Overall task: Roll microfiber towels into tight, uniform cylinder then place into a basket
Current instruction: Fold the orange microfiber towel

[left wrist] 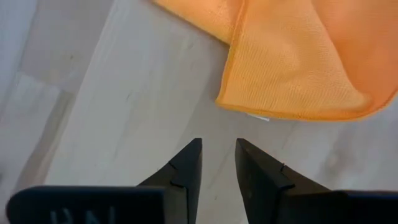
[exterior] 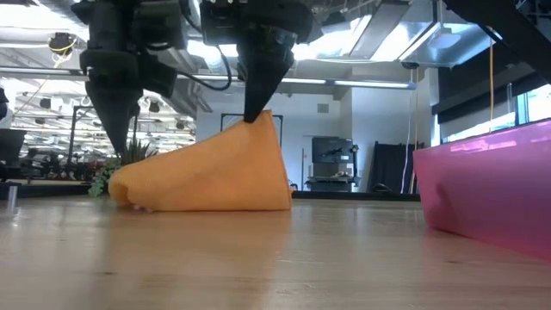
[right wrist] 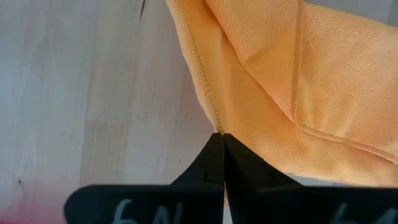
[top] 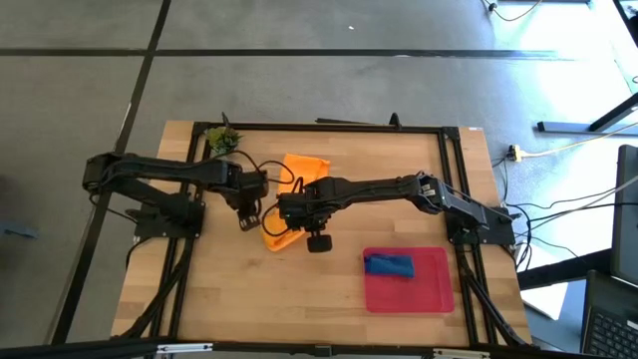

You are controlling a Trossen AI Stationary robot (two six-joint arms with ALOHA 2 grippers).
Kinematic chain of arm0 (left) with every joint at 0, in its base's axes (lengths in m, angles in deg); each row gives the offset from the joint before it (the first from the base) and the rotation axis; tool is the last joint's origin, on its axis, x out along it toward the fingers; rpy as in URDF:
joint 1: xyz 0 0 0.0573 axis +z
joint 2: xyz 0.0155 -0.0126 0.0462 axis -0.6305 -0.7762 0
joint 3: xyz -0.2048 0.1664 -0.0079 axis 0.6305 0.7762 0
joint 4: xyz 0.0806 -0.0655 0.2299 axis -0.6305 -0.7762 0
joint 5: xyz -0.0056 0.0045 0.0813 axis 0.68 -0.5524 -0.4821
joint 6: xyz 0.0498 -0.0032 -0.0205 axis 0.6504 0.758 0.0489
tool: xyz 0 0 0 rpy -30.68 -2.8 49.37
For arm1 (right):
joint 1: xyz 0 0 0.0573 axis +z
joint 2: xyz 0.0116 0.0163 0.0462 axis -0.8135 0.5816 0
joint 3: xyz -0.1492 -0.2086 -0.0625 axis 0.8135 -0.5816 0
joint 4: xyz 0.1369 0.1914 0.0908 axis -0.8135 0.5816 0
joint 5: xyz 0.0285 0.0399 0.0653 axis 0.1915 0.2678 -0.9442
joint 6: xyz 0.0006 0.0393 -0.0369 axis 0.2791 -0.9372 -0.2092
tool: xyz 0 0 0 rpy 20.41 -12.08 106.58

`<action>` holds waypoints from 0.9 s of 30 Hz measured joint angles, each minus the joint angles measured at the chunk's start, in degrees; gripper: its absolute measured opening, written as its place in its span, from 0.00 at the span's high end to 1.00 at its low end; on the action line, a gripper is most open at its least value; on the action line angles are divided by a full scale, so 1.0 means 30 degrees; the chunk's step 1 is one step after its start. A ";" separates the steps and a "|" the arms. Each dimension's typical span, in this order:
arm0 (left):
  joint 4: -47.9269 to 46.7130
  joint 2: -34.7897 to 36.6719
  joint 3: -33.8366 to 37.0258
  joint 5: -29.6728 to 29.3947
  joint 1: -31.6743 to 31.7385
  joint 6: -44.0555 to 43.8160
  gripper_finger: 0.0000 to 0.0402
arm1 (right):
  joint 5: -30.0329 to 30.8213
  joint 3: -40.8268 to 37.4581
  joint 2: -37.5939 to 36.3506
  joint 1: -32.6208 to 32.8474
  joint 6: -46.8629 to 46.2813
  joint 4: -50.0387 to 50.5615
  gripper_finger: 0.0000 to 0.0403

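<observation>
— Where are your claws, and what are they doing?

— My right claw (right wrist: 222, 140) is pinched tight on an edge of the orange towel (top: 302, 170), lifting that part into a peak above the desk (top: 299, 289); the rest of the cloth slopes down to the wood; my left claw (left wrist: 217, 155) hangs just beside the towel's left corner, its fingers (left wrist: 186, 165) a narrow gap apart and holding nothing.

— And the other towel?

— The blue towel (top: 389, 264) lies rolled inside the red basket (top: 434, 294), which sits on the near right part of the desk, well apart from the orange one; a small green plant (top: 222, 138) stands at the far left corner.
</observation>
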 joint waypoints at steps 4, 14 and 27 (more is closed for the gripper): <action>0.2273 -0.0015 0.0899 0.0564 0.0000 0.0178 0.78 | 0.0000 0.0000 0.0000 -0.0007 -0.0007 -0.0077 1.00; 0.7998 -0.0138 0.4390 0.1238 -0.0131 -0.1684 0.78 | 0.0001 0.0000 0.0007 -0.0052 0.0006 -0.0187 1.00; 1.0699 -0.1279 0.5887 -0.0535 -0.0575 -0.2197 0.79 | 0.0007 -0.0007 0.0007 -0.0138 -0.0070 -0.0414 1.00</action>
